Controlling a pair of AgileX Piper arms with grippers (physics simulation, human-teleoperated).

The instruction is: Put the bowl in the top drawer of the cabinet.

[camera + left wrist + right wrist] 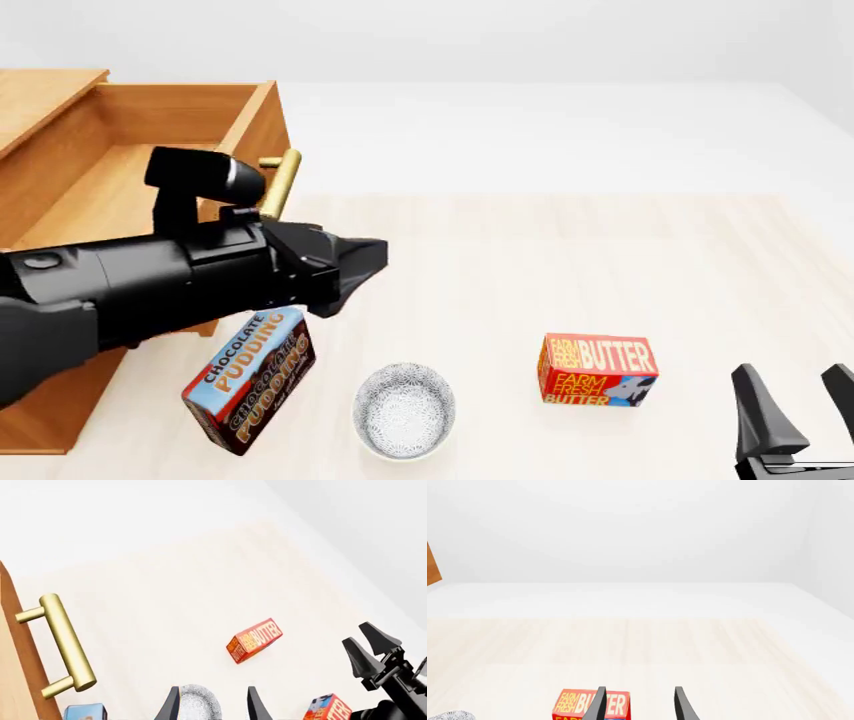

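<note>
While the top drawer (147, 150) stands pulled out of the cabinet (47, 420), its light-wood box shows nothing inside where the floor is visible, though the left arm hides part of it. Its brass handle (279, 185) sits on the front panel, just beyond the left gripper (367, 262). That gripper hovers above the table (534, 260) with its two dark fingers parted and nothing between them; in the left wrist view the bowl (199, 702) lies below, seen through the gap.

The bowl (404, 410) rests on the table near the front edge, apparently empty, between the chocolate pudding box (250, 380) and the butter box (597, 371), touching neither. The right gripper (801, 412) waits low at the right, fingers spread, holding nothing.
</note>
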